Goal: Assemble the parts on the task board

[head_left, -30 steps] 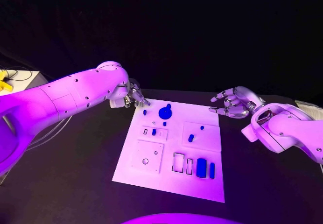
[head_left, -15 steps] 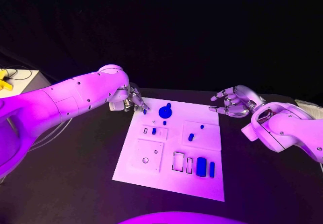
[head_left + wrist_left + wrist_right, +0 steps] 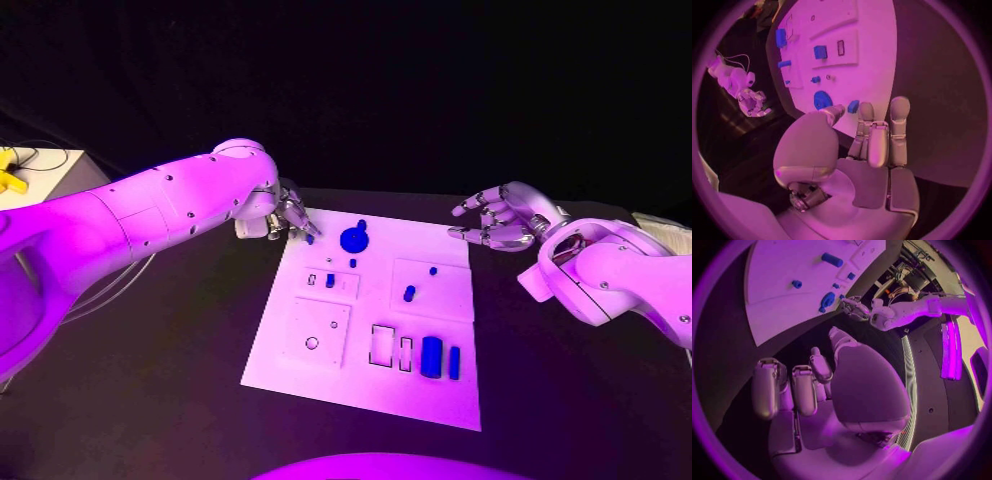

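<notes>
The white task board (image 3: 368,385) lies mid-table. My left hand (image 3: 289,213) hovers at its far left corner, fingers curled and only partly open. Its fingertips (image 3: 865,108) stand right beside a small blue part (image 3: 853,106) that lies on the board (image 3: 873,75) and also shows in the head view (image 3: 309,239). A large round blue part (image 3: 353,240) sits just beyond. Other blue parts stand mid-board (image 3: 329,282), on a square plate (image 3: 410,294) and at the near right (image 3: 431,357). My right hand (image 3: 498,220) hangs off the far right corner, loosely curled and holding nothing (image 3: 811,385).
Two empty rectangular slots (image 3: 382,347) lie left of the near-right blue parts, and a round hole (image 3: 312,345) is in the near-left plate. A pale stand with a yellow object (image 3: 12,180) is at the far left edge.
My left hand has edged slightly toward the small blue part at the board's far left corner. The right hand and the parts have not moved.
</notes>
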### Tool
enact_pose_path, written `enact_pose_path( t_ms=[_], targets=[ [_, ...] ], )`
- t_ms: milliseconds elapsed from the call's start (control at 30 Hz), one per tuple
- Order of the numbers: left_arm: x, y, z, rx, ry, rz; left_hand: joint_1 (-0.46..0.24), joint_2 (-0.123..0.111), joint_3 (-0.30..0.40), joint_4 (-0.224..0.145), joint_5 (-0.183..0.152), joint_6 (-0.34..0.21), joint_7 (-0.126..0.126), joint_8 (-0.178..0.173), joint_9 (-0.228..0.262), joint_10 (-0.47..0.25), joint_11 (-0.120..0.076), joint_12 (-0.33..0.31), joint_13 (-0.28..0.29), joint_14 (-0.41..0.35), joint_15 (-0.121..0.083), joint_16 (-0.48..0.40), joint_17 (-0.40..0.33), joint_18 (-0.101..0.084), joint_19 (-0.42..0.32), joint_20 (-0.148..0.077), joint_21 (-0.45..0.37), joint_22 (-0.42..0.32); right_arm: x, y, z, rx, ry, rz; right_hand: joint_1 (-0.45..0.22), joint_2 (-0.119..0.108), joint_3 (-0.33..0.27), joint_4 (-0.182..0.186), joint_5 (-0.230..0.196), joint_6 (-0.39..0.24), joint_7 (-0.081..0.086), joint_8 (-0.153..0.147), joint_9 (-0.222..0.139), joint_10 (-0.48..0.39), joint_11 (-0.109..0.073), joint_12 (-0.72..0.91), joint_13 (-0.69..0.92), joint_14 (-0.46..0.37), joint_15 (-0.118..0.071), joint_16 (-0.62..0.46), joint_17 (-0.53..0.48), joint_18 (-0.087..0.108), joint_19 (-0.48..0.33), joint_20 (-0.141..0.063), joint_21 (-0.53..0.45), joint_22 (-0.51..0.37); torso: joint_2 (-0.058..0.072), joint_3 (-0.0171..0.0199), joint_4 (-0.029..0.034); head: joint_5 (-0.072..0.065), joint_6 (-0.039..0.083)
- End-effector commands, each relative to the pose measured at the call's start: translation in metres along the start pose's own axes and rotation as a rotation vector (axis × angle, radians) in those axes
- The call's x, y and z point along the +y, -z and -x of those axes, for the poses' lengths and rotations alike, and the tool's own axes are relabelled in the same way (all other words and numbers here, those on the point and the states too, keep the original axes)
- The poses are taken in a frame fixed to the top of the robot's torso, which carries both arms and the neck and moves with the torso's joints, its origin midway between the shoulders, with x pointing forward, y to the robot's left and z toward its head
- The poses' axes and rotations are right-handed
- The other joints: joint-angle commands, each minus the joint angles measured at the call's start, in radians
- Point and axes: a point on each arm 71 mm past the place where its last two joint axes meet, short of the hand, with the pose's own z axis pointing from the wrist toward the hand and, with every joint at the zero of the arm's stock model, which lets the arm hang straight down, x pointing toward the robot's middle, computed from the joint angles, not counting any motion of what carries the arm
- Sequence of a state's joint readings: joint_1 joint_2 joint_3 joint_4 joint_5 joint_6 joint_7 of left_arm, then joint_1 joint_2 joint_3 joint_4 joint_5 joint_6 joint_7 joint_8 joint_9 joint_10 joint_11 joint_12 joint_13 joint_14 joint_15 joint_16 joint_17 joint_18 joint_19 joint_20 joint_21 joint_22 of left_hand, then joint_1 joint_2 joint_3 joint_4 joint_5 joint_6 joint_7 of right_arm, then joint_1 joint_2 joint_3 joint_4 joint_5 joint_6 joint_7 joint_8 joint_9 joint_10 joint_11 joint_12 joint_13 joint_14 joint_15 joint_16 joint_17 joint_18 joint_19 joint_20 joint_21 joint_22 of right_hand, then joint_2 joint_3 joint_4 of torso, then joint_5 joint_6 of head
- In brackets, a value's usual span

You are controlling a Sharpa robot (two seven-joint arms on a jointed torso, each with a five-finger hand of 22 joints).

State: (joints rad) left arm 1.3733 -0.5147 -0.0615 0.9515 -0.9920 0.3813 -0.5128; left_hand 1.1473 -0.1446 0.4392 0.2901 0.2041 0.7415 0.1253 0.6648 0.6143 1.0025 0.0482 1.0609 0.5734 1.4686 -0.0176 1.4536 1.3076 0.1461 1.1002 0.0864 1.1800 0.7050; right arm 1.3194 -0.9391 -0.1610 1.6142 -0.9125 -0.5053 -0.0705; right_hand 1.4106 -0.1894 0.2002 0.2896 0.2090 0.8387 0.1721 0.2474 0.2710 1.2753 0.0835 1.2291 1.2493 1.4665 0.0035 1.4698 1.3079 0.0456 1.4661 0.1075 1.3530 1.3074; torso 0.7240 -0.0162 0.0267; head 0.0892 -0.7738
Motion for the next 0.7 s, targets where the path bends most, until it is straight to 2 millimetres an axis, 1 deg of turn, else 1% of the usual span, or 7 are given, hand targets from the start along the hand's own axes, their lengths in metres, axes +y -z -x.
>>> enact_pose_path(
  t_ms=[33,167,233,300,567,600,700],
  targets=[
    [-0.0030,0.0002,-0.0013,0.008,0.024,-0.022,0.021,0.015,0.020,-0.001,0.002,0.009,-0.003,0.010,-0.001,-0.007,-0.002,0.005,-0.003,0.006,0.002,0.007,0.009,0.015,0.002,0.001,0.004,0.006,0.0012,0.0000,-0.0008,0.005,0.004,0.014,-0.008,-0.002,-0.005,0.002,0.005,-0.007,0.000,0.002,-0.001,-0.006,0.003,-0.002,-0.002,0.053,0.007,-0.006,0.102,0.006,-0.002,0.006,-0.005,0.135,0.001,0.0000,-0.0002,-0.001,-0.001],
    [-0.0029,0.0002,-0.0009,0.004,0.033,-0.025,0.049,0.024,0.045,-0.003,0.001,0.013,-0.009,0.026,0.003,-0.007,-0.006,0.007,-0.006,0.007,-0.002,0.010,0.011,0.015,0.004,-0.001,0.008,0.012,0.0012,-0.0001,-0.0008,0.006,0.004,0.013,-0.008,-0.002,-0.005,0.002,0.005,-0.007,0.000,0.002,-0.001,-0.006,0.003,-0.002,-0.002,0.053,0.007,-0.006,0.102,0.006,-0.002,0.006,-0.005,0.135,0.000,0.0001,-0.0009,-0.001,-0.003],
    [-0.0029,0.0002,-0.0010,0.006,0.034,-0.026,0.060,0.026,0.057,-0.003,0.001,0.014,-0.011,0.034,0.006,-0.007,-0.009,0.007,-0.008,0.007,-0.004,0.011,0.011,0.014,0.005,-0.002,0.010,0.015,0.0012,-0.0002,-0.0008,0.006,0.004,0.013,-0.008,-0.002,-0.005,0.002,0.005,-0.007,0.000,0.002,-0.001,-0.006,0.003,-0.002,-0.002,0.053,0.007,-0.006,0.102,0.006,-0.002,0.006,-0.005,0.135,0.000,0.0001,-0.0001,-0.001,-0.004],
    [-0.0029,0.0001,-0.0012,0.010,0.034,-0.026,0.080,0.030,0.077,-0.006,0.000,0.017,-0.016,0.049,0.014,-0.007,-0.013,0.007,-0.010,0.008,-0.007,0.012,0.013,0.014,0.007,-0.005,0.012,0.018,0.0012,-0.0002,-0.0009,0.006,0.004,0.013,-0.009,0.001,-0.006,0.001,0.009,-0.008,0.000,0.003,-0.001,-0.004,0.003,0.000,-0.001,0.054,0.007,-0.005,0.104,0.006,-0.001,0.006,-0.003,0.136,0.000,0.0002,0.0003,-0.002,-0.005],
    [-0.0030,-0.0004,-0.0025,0.026,0.026,-0.023,0.118,0.025,0.126,-0.014,-0.001,0.015,-0.026,0.081,0.031,-0.002,-0.021,0.008,-0.017,0.012,-0.014,0.018,0.021,0.011,0.012,-0.010,0.021,0.033,0.0014,-0.0005,-0.0012,0.007,0.004,0.013,-0.009,0.001,-0.006,0.001,0.009,-0.008,0.000,0.003,-0.001,-0.004,0.003,0.000,-0.001,0.054,0.007,-0.004,0.105,0.005,0.000,0.006,-0.003,0.136,0.000,0.0008,-0.0004,-0.001,-0.008],
    [-0.0030,-0.0005,-0.0025,0.026,0.026,-0.023,0.131,0.024,0.146,-0.019,0.000,0.015,-0.029,0.092,0.038,0.000,-0.024,0.008,-0.019,0.012,-0.017,0.020,0.022,0.011,0.014,-0.012,0.024,0.037,0.0014,-0.0005,-0.0012,0.007,0.004,0.013,-0.009,0.001,-0.006,0.001,0.009,-0.008,0.000,0.003,-0.001,-0.004,0.003,0.000,-0.001,0.054,0.007,-0.004,0.105,0.005,0.000,0.006,-0.003,0.136,0.000,0.0008,-0.0005,-0.001,-0.008],
    [-0.0029,-0.0005,-0.0024,0.021,0.028,-0.023,0.153,0.020,0.196,-0.036,0.000,0.007,-0.032,0.108,0.050,0.004,-0.027,0.006,-0.022,0.014,-0.021,0.022,0.024,0.010,0.016,-0.015,0.029,0.043,0.0014,-0.0005,-0.0012,0.007,0.004,0.013,-0.009,0.001,-0.006,0.001,0.009,-0.008,0.000,0.003,-0.001,-0.004,0.003,0.000,-0.001,0.054,0.007,-0.004,0.105,0.005,0.000,0.006,-0.003,0.136,0.000,0.0009,-0.0007,-0.001,-0.008]
  ],
)
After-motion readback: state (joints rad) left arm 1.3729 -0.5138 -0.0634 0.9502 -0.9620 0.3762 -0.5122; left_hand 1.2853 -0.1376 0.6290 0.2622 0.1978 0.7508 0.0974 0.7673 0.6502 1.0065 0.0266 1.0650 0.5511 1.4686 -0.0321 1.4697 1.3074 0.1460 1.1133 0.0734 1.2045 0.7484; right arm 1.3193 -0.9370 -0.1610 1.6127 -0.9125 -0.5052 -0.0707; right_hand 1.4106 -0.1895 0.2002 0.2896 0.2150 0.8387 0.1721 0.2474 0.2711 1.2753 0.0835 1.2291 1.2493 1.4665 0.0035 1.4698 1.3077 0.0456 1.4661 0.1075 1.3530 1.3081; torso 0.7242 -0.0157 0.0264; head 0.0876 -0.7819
